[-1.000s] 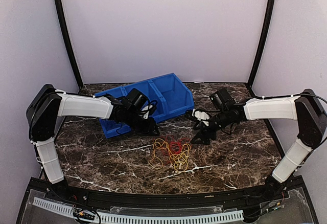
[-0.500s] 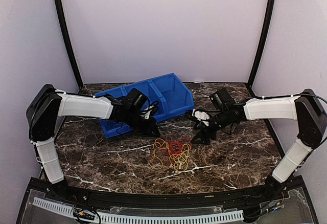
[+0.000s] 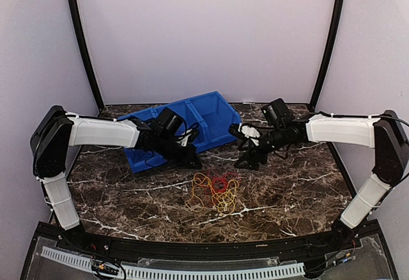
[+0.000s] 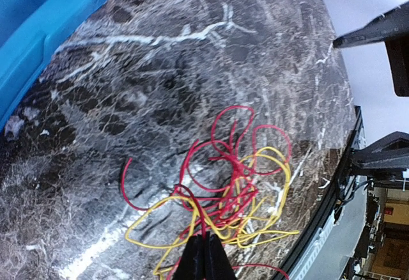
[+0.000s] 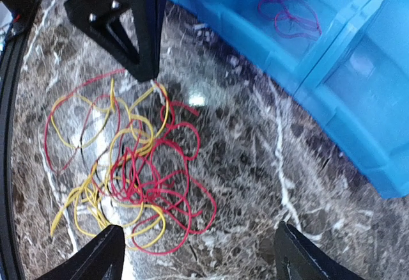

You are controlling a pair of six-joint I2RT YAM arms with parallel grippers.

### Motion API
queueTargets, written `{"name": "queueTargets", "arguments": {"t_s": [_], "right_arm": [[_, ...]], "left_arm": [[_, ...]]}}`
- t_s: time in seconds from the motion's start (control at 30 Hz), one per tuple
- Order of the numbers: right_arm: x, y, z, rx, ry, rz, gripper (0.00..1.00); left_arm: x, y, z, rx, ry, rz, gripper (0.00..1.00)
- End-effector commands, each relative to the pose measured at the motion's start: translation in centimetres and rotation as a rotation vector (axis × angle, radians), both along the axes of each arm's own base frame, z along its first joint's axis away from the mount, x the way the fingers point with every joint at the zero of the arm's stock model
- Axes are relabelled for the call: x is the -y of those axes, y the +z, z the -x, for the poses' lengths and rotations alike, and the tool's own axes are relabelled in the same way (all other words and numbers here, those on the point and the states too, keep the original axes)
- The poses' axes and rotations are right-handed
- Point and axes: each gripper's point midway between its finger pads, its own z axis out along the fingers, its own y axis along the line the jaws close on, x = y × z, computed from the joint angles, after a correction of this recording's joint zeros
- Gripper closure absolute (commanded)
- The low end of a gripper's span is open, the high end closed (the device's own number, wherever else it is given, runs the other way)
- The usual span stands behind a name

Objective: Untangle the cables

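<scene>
The cables (image 3: 216, 190), a loose tangle of red and yellow loops, lie on the dark marbled tabletop (image 3: 287, 190) near its front middle, between the two arms. A separate purplish cable (image 5: 287, 5) lies inside one compartment of the blue bin (image 3: 214, 119), which stands behind the tangle. The left end effector (image 3: 190, 162) hangs just beside the tangle's far left edge with its fingers clenched together. Its wrist view shows red and yellow strands running up to the tip, but I cannot tell whether one is pinched. The right end effector (image 5: 198, 229) is released, fingers spread wide, and hovers above the tangle's far right side.
</scene>
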Motion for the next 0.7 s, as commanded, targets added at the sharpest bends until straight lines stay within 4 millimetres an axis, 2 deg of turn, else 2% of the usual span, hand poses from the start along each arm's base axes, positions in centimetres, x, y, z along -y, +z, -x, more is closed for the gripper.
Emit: {"name": "queueTargets", "arguments": {"t_s": [0.0, 0.03, 0.1, 0.23, 0.4, 0.53, 0.6, 0.67], "right_arm": [[-2.9, 7.0, -0.9, 0.051, 0.012, -0.173, 0.17], [-3.5, 7.1, -1.0, 0.044, 0.018, -0.172, 0.17], [-4.5, 6.0, -0.8, 0.022, 0.034, -0.138, 0.17], [-6.3, 4.4, -0.2, 0.034, 0.061, -0.115, 0.16], [-9.0, 4.3, -0.4, 0.059, 0.075, -0.172, 0.15], [-10.7, 2.1, -0.7, 0.008, 0.067, -0.184, 0.15], [-11.4, 0.6, -0.6, -0.039, 0.068, -0.18, 0.19], [-11.8, -1.0, -0.3, -0.096, 0.066, -0.175, 0.3]], "left_arm": [[1.5, 8.9, -0.3, 0.18, -0.045, 0.178, 1.0], [1.5, 10.2, -0.3, 0.206, -0.045, 0.199, 1.0], [1.4, 12.2, -0.2, 0.246, -0.043, 0.236, 1.0], [1.1, 15.0, 0.3, 0.299, -0.037, 0.301, 1.0], [0.4, 16.4, 0.9, 0.323, -0.026, 0.322, 1.0], [-0.3, 18.1, 1.3, 0.346, -0.01, 0.345, 1.0], [-0.6, 19.2, 1.4, 0.365, 0.001, 0.359, 1.0], [-1.1, 20.5, 1.5, 0.392, 0.019, 0.371, 1.0]]}}
